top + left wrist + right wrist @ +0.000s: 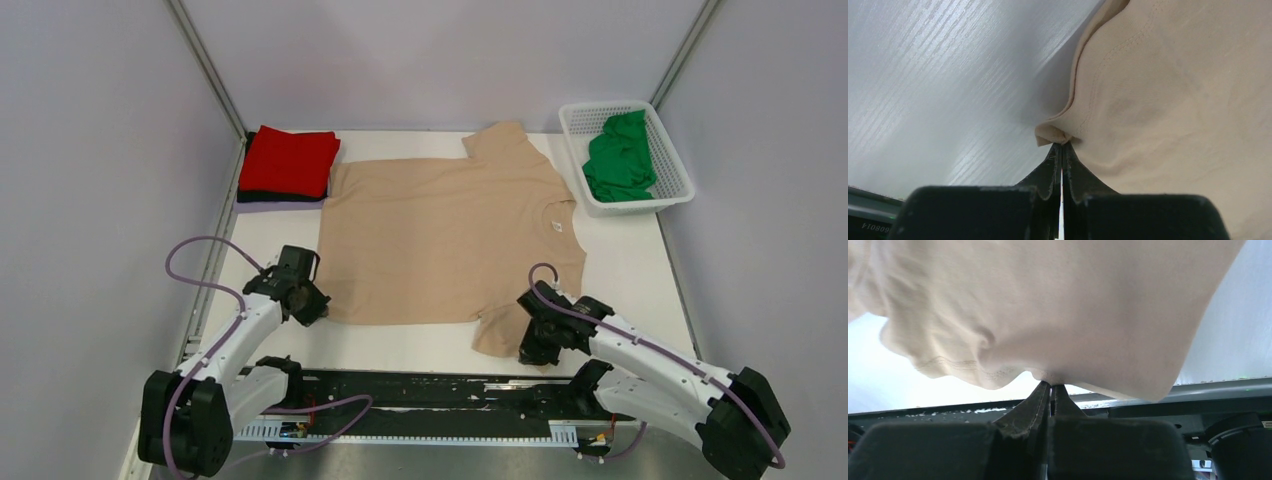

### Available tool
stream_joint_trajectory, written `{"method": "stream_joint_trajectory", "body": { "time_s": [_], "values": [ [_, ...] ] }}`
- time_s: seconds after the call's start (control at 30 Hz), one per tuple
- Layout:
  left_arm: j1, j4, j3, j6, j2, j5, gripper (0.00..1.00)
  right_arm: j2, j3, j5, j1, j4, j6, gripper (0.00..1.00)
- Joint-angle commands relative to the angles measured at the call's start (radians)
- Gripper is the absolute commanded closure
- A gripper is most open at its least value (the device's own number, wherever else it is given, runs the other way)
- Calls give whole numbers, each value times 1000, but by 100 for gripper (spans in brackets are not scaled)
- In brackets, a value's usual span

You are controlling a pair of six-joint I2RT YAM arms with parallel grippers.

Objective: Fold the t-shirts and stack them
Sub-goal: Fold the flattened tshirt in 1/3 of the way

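A tan t-shirt (445, 240) lies spread flat across the middle of the white table, collar to the right. My left gripper (312, 305) is shut on the shirt's near-left hem corner (1054, 135). My right gripper (530, 345) is shut on the edge of the near sleeve (1050, 377) and holds that cloth a little off the table. A folded red t-shirt (292, 160) sits on a dark folded one (278, 197) at the back left. A green t-shirt (620, 157) lies crumpled in the white basket (672, 165).
The white basket stands at the back right corner. A black rail (440, 395) runs along the table's near edge between the arm bases. Grey walls enclose the table on the left, back and right.
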Motion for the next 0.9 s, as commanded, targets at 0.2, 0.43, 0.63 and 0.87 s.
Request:
{"method": "stream_joint_trajectory", "body": {
  "time_s": [0.2,0.43,0.63,0.87],
  "values": [
    [-3,-48,92,34,-59,32,100,-93,127,119,0,-60,-23,100],
    [-4,27,151,43,-25,46,100,-72,228,398,-5,-41,-81,100],
    [-2,101,244,69,119,52,100,-12,297,531,-68,143,-240,100],
    [23,129,374,96,269,21,100,77,346,463,-243,419,-426,100]
  ]
}}
